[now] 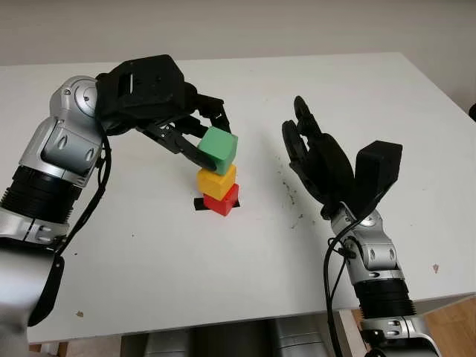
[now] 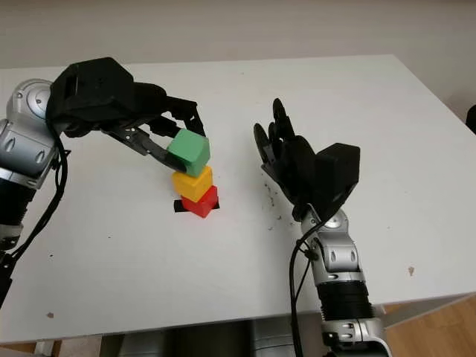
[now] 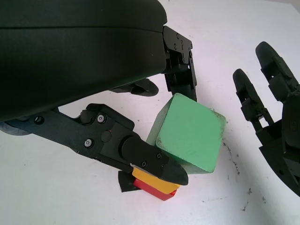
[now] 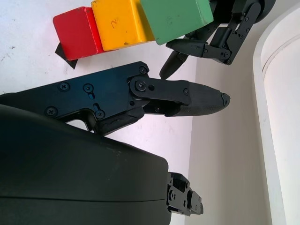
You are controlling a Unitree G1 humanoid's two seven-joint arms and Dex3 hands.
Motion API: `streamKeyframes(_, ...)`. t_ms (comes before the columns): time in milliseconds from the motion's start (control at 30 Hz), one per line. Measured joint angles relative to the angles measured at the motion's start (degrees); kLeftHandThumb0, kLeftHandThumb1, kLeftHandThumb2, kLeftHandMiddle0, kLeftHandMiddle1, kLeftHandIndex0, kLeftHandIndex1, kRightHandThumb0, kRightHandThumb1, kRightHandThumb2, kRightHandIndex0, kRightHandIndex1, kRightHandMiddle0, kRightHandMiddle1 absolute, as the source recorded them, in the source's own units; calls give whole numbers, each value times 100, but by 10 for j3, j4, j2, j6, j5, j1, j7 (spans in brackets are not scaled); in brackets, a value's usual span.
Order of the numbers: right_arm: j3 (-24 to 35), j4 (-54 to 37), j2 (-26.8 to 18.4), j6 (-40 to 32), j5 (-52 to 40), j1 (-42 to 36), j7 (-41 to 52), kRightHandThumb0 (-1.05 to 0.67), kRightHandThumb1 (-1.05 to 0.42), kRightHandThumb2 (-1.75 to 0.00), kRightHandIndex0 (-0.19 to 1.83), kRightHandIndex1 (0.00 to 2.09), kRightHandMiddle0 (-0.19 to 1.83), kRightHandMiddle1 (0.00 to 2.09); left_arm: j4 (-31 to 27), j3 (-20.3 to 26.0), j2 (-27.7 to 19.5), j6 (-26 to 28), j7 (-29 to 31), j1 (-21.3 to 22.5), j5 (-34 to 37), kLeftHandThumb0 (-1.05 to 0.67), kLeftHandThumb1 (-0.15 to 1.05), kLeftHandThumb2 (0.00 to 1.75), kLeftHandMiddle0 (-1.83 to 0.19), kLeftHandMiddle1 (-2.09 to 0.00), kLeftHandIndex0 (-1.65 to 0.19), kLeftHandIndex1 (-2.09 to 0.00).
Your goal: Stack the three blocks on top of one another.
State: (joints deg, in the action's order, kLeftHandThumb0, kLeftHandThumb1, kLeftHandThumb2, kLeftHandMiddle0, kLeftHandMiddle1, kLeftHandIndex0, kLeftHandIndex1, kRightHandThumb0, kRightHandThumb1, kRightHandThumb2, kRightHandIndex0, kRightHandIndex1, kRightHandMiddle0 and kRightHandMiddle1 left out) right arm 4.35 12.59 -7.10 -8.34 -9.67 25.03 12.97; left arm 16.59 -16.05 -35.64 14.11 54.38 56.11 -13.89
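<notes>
A red block sits on the white table with a yellow block on top of it. A green block is on the yellow one, slightly tilted, and my left hand is shut on it, thumb on the near side and fingers on the far side. In the left wrist view the green block hides most of the yellow block. In the right wrist view the green block touches the yellow block. My right hand is open, raised to the right of the stack.
A black tape mark lies under the red block. Small dark specks dot the table between the stack and my right hand. The table's front edge runs close to my body.
</notes>
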Motion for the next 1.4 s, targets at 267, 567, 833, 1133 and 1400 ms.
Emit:
streamKeyframes(267, 0, 0, 0, 0, 1, 0, 3, -66, -105, -47, -19, 0, -19, 0, 6, 0, 1, 13, 2, 0, 0, -39, 98, 6, -33, -4, -29, -159)
streamKeyframes(567, 0, -1, 0, 0, 1, -1, 3, -66, -105, -47, -19, 0, -19, 0, 12, -2, 7, 14, 8, 0, 0, -38, 98, 5, -33, -4, -27, -161)
streamKeyframes(833, 1, -9, 0, 0, 3, -2, -1, -66, -105, -46, -19, 0, -19, 0, 12, -5, 10, 9, 6, 0, -4, -41, 97, 5, -37, -7, -29, -161)
streamKeyframes(1133, 2, -14, 0, 0, 1, -4, -1, -66, -105, -46, -19, 0, -19, 0, 12, -7, 10, -8, -1, -2, -13, -44, 95, 5, -36, -6, -33, -153)
streamKeyframes(1400, 2, -14, 0, 0, 1, -4, 1, -66, -105, -46, -19, 0, -19, 0, 15, -6, 14, 46, 21, -2, 8, -62, 87, 5, -2, -3, -9, -28)
